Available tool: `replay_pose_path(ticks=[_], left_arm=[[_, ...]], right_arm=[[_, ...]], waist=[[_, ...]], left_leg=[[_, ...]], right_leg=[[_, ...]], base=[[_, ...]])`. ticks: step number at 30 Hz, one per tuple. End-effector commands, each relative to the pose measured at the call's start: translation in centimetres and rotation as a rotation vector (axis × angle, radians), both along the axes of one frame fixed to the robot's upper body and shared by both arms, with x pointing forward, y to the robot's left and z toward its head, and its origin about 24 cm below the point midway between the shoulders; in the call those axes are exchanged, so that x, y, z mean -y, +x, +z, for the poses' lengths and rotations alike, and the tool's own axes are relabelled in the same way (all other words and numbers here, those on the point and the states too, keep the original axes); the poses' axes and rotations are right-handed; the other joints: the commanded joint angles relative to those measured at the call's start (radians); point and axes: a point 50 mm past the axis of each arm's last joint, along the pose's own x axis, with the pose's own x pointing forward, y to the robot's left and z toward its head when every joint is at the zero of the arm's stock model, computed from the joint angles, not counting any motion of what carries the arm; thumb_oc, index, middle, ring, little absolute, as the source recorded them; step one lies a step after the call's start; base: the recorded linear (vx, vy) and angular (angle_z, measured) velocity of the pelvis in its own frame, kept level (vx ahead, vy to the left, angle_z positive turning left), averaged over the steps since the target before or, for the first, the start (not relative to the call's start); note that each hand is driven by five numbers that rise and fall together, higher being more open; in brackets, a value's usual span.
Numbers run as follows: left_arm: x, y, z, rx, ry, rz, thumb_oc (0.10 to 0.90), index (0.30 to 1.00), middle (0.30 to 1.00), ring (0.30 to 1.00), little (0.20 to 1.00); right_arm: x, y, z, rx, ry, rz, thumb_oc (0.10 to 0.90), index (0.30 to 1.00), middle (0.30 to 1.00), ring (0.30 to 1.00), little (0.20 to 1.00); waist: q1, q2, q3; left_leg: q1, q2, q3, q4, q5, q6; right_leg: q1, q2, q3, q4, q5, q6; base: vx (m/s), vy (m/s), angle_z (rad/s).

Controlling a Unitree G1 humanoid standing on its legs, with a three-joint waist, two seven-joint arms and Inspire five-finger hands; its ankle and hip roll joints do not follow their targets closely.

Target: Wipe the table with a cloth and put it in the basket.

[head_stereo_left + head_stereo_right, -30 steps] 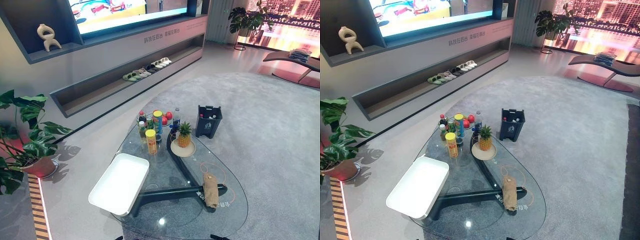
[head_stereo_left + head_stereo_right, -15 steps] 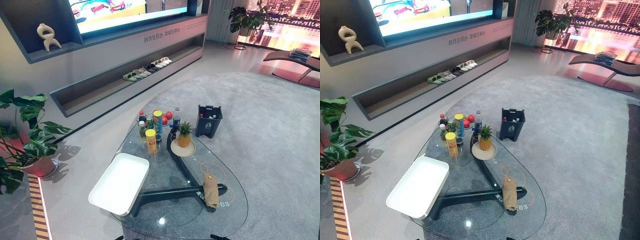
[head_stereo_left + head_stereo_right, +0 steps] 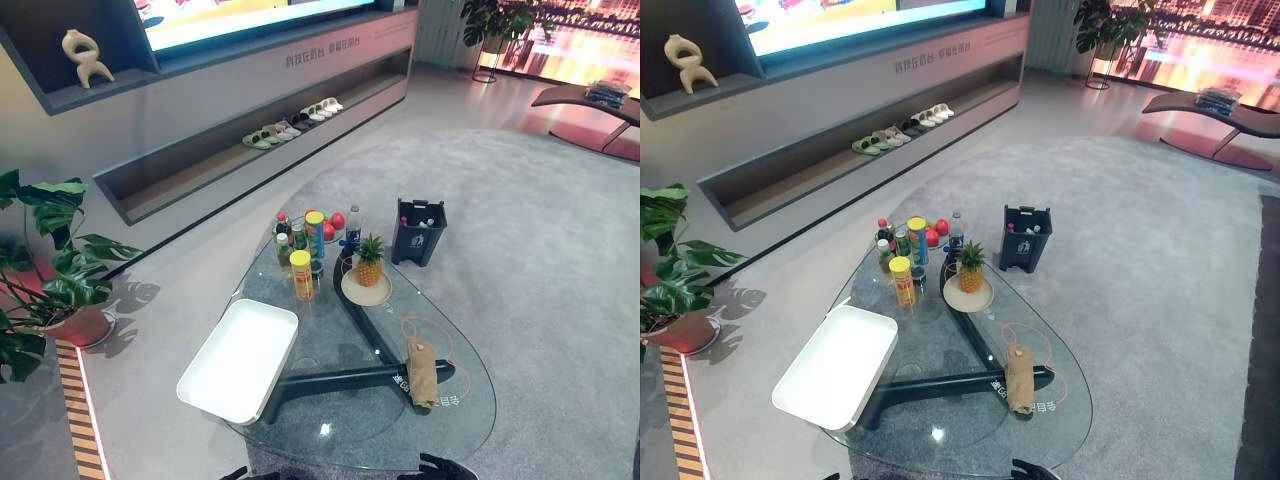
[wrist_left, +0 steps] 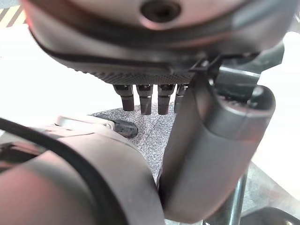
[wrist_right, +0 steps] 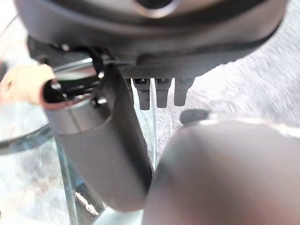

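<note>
Cloth [image 3: 422, 372]: tan, rolled, on glass table [image 3: 330, 440], right near part; long axis runs away from robot.
Right hand [image 5: 159, 93]: fingers straight, empty, at near table edge; nearer arm, cloth ahead.
Left hand [image 4: 145, 96]: fingers straight, empty.
Basket [image 3: 240, 360]: white, on table's left, well apart from cloth.

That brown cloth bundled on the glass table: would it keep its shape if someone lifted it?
Probably not. The brown cloth lies rumpled in a loose roll, so it would likely sag and unfold. It looks light, and may slide easily on the smooth glass table.
</note>
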Motion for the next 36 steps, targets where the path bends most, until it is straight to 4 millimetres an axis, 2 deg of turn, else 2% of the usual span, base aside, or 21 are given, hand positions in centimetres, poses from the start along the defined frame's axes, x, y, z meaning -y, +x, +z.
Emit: replay_pose_path(ticks=[1,2,4,7,8,14,20,21,27,32,36], left_arm=[[1.0,2.1,0.2,0.056,-0.015,-0.021,0.8,0.9,0.9,0.9,0.9],[1.0,2.1,0.2,0.056,-0.015,-0.02,0.8,0.9,0.9,0.9,0.9],[0.9,2.0,0.3,0.073,-0.012,-0.008,0.8,0.9,0.9,0.9,0.9],[0.8,1.7,0.3,0.083,-0.017,0.003,0.8,0.9,0.9,0.9,0.9],[0.8,1.8,0.4,0.1,-0.021,0.002,0.8,0.9,0.9,0.9,0.9],[0.6,4.3,1.2,0.196,0.001,-0.004,0.8,0.9,0.9,0.9,0.9],[1.1,5.5,1.6,0.261,-0.008,-0.01,0.8,0.9,0.9,0.9,0.9],[1.1,6.0,1.9,0.282,-0.006,-0.01,0.8,0.9,0.9,0.9,0.9],[1.1,7.1,2.3,0.317,-0.012,0.003,0.8,0.9,0.9,0.9,0.9],[1.4,7.9,2.6,0.336,-0.027,0.008,0.8,0.9,0.9,0.9,0.9],[1.7,8.5,2.7,0.344,-0.028,0.007,0.8,0.9,0.9,0.9,0.9]], right_arm=[[-0.9,5.2,1.9,0.234,-0.016,0.019,0.8,0.9,0.9,0.9,0.9],[-0.9,5.3,1.9,0.241,-0.017,0.019,0.8,0.9,0.9,0.9,0.9],[-1.5,7.2,3.3,0.366,-0.017,0.03,0.8,0.9,0.9,0.9,0.9],[-1.9,8.2,4.5,0.446,-0.01,0.021,0.8,0.9,0.9,0.9,0.9],[-2.2,9.2,5.6,0.516,-0.005,0.017,0.8,0.9,0.9,0.9,0.9],[-3.1,13.4,10.4,0.793,-0.032,0.021,0.8,0.9,0.9,0.9,0.9],[-3.3,15.3,13.8,0.974,-0.123,-0.005,0.8,0.9,0.9,0.9,0.9],[-3.1,15.7,14.9,1.035,-0.172,-0.023,0.8,0.9,0.9,0.9,0.9],[-2.2,16.7,17.8,1.189,-0.324,-0.103,0.8,0.9,0.9,0.9,0.9],[-1.5,17.1,19.7,1.274,-0.414,-0.218,0.8,0.9,0.9,0.9,0.9],[-1.2,17.5,20.4,1.295,-0.468,-0.31,0.8,0.9,0.9,0.9,0.9]], waist=[[0.005,-0.044,0.048],[0.005,-0.045,0.049],[-0.001,-0.052,0.062],[-0.006,-0.056,0.072],[-0.011,-0.059,0.088],[-0.028,-0.055,0.177],[-0.037,-0.048,0.232],[-0.039,-0.046,0.253],[-0.045,-0.037,0.297],[-0.049,-0.03,0.337],[-0.049,-0.025,0.364]], left_leg=[[-0.036,-0.075,-0.023,0.071,-0.083,0.045],[-0.037,-0.075,-0.023,0.072,-0.084,0.045],[-0.052,-0.077,-0.019,0.093,-0.091,0.05],[-0.064,-0.081,-0.02,0.106,-0.096,0.053],[-0.083,-0.084,-0.02,0.119,-0.098,0.054],[-0.162,-0.09,-0.019,0.134,-0.083,0.059],[-0.211,-0.102,-0.016,0.143,-0.075,0.061],[-0.233,-0.107,-0.014,0.153,-0.073,0.061],[-0.289,-0.114,-0.006,0.195,-0.075,0.061],[-0.348,-0.12,0.002,0.254,-0.084,0.062],[-0.388,-0.119,0.003,0.296,-0.089,0.06]], right_leg=[[-0.071,-0.022,-0.047,0.026,0.044,0.037],[-0.072,-0.022,-0.046,0.026,0.044,0.037],[-0.085,-0.021,-0.041,0.033,0.044,0.036],[-0.095,-0.019,-0.036,0.04,0.042,0.034],[-0.112,-0.018,-0.032,0.052,0.039,0.033],[-0.2,-0.015,-0.026,0.088,0.043,0.027],[-0.252,-0.015,-0.026,0.108,0.044,0.024],[-0.272,-0.016,-0.026,0.117,0.046,0.024],[-0.324,-0.022,-0.027,0.148,0.047,0.021],[-0.376,-0.026,-0.03,0.194,0.038,0.015],[-0.411,-0.031,-0.035,0.231,0.03,0.01]], base=[[-0.04,0.005,-0.04],[-0.03,0.0,-0.07],[0.0,-0.007,-0.08],[0.0,-0.009,-0.12],[-0.09,-0.017,-0.04],[-0.16,0.0,0.02],[-0.09,0.036,0.02],[-0.08,0.041,0.04],[-0.05,0.045,0.02],[-0.04,0.051,-0.01],[-0.03,0.019,0.0]])
